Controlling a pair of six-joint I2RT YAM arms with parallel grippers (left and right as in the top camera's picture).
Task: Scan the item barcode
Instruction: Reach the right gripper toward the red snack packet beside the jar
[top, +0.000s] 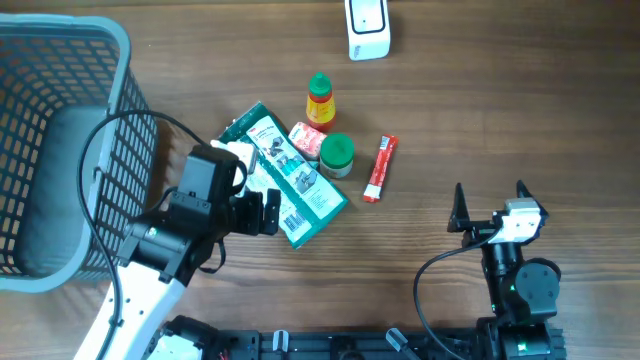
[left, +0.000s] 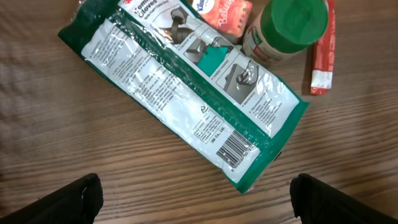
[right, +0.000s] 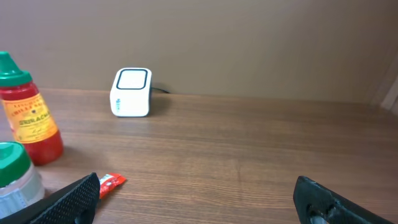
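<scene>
The green-and-white plastic pouch (left: 186, 93) lying just ahead of the left jaws carried the word "Gloves" in dark letters at its far end, beside small product photos. A black barcode (left: 235, 149) on a white panel stood at the corner nearest those jaws. Its digits were too small to read, as were the blocks of fine print beside it. The pink packet (left: 227, 12) beyond the pouch showed white script, cut off by the frame. Ahead and left of the right jaws, the yellow label of the red sauce bottle (right: 28, 121) bore only blurred lettering.

The green-lidded jar (top: 337, 155), pink packet (top: 308, 137) and sauce bottle (top: 319, 100) crowd the far edge of the glove packet (top: 290, 185); its near edge faces bare worktop (top: 400, 240). The basket (top: 60, 27) walls the left side, and open wood leads to the scanner (top: 368, 28).
</scene>
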